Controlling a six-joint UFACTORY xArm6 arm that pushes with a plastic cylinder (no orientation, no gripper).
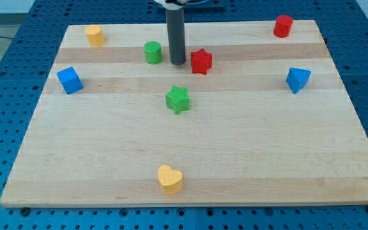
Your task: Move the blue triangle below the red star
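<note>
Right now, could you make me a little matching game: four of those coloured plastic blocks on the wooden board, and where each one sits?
Blocks:
1. yellow heart block
2. blue triangle block
3. red star block
4. blue cube block

Places:
A. view's left edge
B. just right of my tip
C. near view's bottom
D. view's right side

Pairs: 1-C, 2-D, 3-B, 4-A
</note>
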